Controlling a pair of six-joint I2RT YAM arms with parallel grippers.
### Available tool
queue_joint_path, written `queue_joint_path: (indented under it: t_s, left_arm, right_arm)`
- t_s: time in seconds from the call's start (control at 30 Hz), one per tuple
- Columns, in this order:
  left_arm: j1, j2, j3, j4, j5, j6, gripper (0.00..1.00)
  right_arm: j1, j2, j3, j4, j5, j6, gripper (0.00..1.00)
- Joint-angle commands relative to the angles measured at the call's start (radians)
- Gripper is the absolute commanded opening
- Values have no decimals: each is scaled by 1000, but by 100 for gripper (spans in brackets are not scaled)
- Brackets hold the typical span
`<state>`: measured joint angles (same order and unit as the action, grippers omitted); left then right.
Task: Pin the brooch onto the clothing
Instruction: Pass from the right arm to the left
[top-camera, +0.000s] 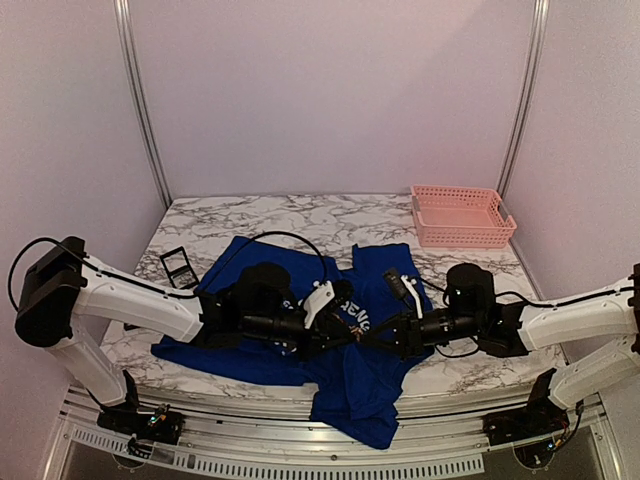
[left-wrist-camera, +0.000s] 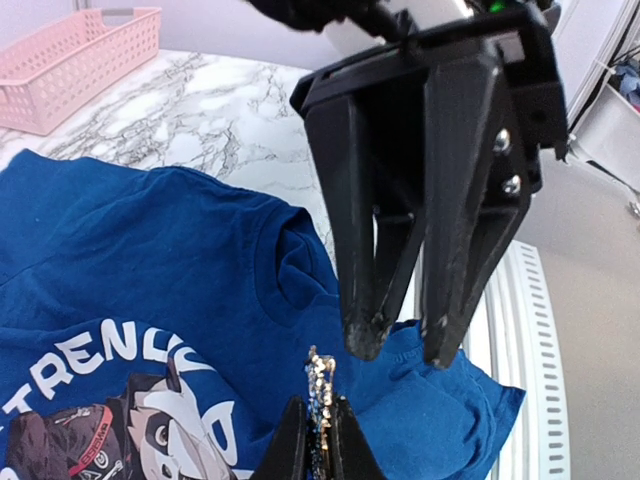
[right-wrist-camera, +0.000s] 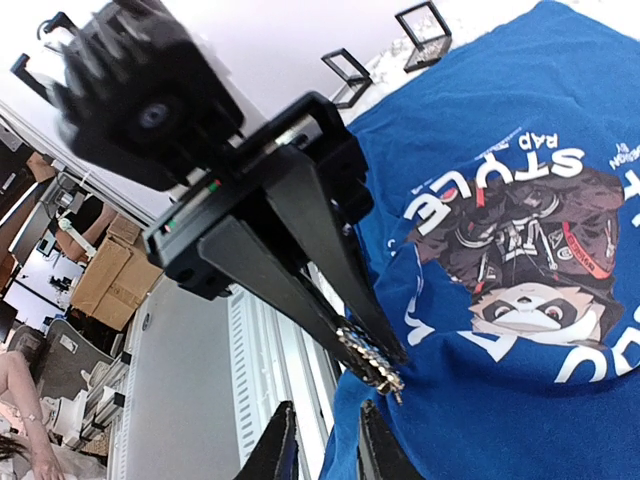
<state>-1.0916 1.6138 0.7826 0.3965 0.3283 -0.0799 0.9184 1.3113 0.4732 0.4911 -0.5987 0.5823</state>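
- Pinching the brooch (left-wrist-camera: 320, 375), the left hand (left-wrist-camera: 318, 408) had its fingers pressed together on it at bottom centre of the left wrist view. The sparkly stones stuck up above the tips.
- Right hand (left-wrist-camera: 403, 345) pointed down from the top of that frame. Its fingers were spread a little with nothing between them, and the tips sat just up and right of the brooch.
- Right wrist view agreed: its own fingers stood apart at the bottom edge, with the left hand's closed tips and the brooch just above them.
- Blue T-shirt (top-camera: 360, 390) lay on the marble counter (top-camera: 300, 212), centre of the top view, with one part draped over the near edge at bottom centre.
- Both hands met over the round chest print (right-wrist-camera: 520, 260), white lettering around a panda-like figure. Couldn't tell if the brooch touched the cloth.
- Pink basket (top-camera: 462, 215) sat at the upper right, apart from the shirt.
- Black frames (top-camera: 178, 265) sat at left, just beside the shirt.
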Motion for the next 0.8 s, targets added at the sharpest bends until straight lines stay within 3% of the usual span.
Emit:
queue_joint_path:
  t_s: [0.0, 0.17, 0.77]
  left_arm:
    - [6, -24, -16, 22, 21, 21, 0]
    - [6, -38, -26, 63, 46, 0, 0]
    - [9, -45, -35, 166, 91, -105, 0]
  right_arm:
    - [11, -54, -21, 16, 37, -43, 21]
    - [10, -21, -26, 23, 50, -32, 28]
    - [16, -20, -97, 212, 66, -76, 31]
